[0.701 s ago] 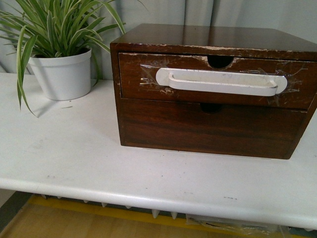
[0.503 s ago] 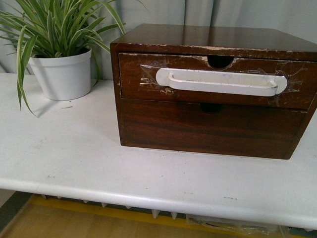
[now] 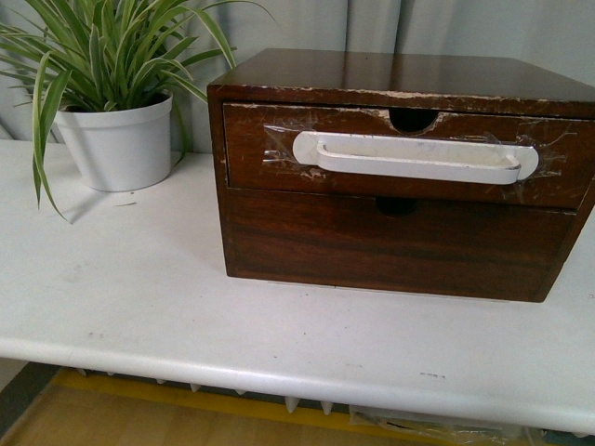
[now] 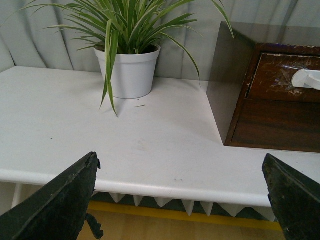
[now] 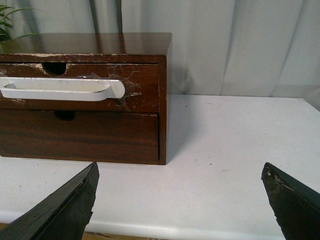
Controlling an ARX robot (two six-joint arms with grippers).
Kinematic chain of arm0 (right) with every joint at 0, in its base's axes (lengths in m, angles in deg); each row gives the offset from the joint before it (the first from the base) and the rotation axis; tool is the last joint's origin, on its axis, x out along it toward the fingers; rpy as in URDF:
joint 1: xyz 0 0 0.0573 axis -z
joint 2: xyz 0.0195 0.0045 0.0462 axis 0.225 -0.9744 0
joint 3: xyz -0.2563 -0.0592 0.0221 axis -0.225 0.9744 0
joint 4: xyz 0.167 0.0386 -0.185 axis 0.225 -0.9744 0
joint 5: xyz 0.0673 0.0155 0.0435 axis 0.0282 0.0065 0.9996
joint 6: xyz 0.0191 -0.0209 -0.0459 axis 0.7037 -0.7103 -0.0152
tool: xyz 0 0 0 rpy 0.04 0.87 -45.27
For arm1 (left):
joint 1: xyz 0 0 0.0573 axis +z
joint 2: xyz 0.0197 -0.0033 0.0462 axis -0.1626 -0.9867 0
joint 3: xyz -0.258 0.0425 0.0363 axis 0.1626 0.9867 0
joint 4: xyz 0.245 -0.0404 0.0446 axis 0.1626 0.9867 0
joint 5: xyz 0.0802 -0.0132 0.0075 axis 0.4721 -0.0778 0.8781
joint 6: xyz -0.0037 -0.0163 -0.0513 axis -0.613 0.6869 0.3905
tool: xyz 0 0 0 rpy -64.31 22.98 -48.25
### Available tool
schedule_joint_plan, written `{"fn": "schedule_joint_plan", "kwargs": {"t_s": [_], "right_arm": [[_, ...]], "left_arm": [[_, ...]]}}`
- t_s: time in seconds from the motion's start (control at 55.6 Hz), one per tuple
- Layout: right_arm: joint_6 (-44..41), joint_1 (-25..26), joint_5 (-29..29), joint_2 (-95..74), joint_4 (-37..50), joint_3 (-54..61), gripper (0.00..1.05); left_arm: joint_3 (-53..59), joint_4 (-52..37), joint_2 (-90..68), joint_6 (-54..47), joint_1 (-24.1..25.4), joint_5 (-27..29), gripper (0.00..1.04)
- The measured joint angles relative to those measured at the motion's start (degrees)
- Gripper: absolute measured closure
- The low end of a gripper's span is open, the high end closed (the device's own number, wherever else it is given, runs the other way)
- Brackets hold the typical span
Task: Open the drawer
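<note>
A dark wooden cabinet (image 3: 400,70) stands on the white table (image 3: 139,297). Its upper drawer (image 3: 251,153) is shut and has a long white handle (image 3: 414,156) taped on and a half-round notch (image 3: 413,118) in its chipped top edge. Neither arm shows in the front view. My left gripper (image 4: 182,172) is open and empty at the table's front edge, left of the cabinet, with the drawer (image 4: 272,80) far off. My right gripper (image 5: 180,187) is open and empty before the table edge, right of the drawer (image 5: 145,82) and its handle (image 5: 60,88).
A plain lower drawer front (image 3: 390,243) without a handle sits under the upper one. A white pot with a green plant (image 3: 116,139) stands at the back left and shows in the left wrist view (image 4: 129,70). A grey curtain (image 5: 240,45) hangs behind.
The front view has shifted slightly, so the cabinet and plant sit a little lower in the picture. The drawer stays shut.
</note>
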Motion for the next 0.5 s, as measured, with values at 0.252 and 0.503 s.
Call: {"fn": "schedule_joint_plan", "kwargs": {"t_s": [0.252, 0.503], "right_arm": [[0.0, 0.0, 0.0, 0.0, 0.0, 0.0, 0.09], [0.0, 0.0, 0.0, 0.0, 0.0, 0.0, 0.09]], "left_arm": [[0.0, 0.0, 0.0, 0.0, 0.0, 0.0, 0.06], [0.0, 0.0, 0.0, 0.0, 0.0, 0.0, 0.06]]}}
